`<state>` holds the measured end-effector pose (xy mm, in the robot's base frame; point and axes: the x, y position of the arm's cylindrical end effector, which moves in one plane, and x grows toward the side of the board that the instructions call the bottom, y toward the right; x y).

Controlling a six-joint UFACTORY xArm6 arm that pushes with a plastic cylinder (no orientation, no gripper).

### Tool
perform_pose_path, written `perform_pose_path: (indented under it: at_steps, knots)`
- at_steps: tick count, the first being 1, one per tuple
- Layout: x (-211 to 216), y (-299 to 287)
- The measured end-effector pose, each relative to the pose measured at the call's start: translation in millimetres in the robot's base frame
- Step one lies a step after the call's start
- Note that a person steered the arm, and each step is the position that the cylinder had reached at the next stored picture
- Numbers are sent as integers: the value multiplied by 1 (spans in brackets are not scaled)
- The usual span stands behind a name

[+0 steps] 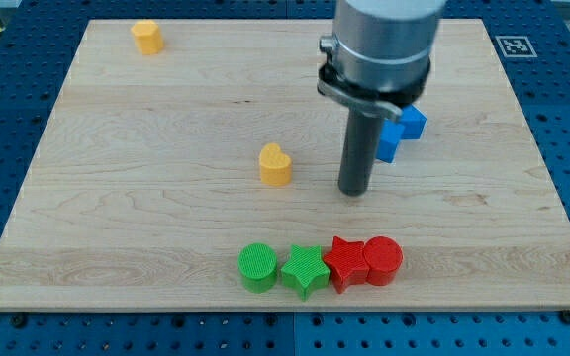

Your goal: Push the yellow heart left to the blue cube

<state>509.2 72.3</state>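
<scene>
The yellow heart (275, 165) lies near the middle of the wooden board (117, 178). My tip (353, 191) rests on the board to the right of the heart, a clear gap between them. The blue cube (415, 121) sits up and to the right of the tip, close behind the rod. A second blue piece (389, 143) touches its upper right; its shape looks triangular.
Another yellow block (146, 37) sits at the board's top left. Near the bottom edge is a row of a green cylinder (257, 267), a green star (304, 271), a red star (344, 263) and a red cylinder (384, 260). A marker tag (515, 45) lies off the top right corner.
</scene>
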Motion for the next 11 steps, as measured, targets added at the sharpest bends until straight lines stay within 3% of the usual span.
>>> perform_pose_path:
  at_steps: [1, 2, 3, 4, 5, 6, 7, 8, 9, 10, 11]
  knots:
    - [-14, -28]
    - [-74, -91]
    - [-101, -128]
    - [-93, -85]
    - [-59, -27]
    - [-6, -18]
    - [18, -52]
    - [-16, -115]
    - [-85, -163]
    - [-90, -167]
    - [-35, -153]
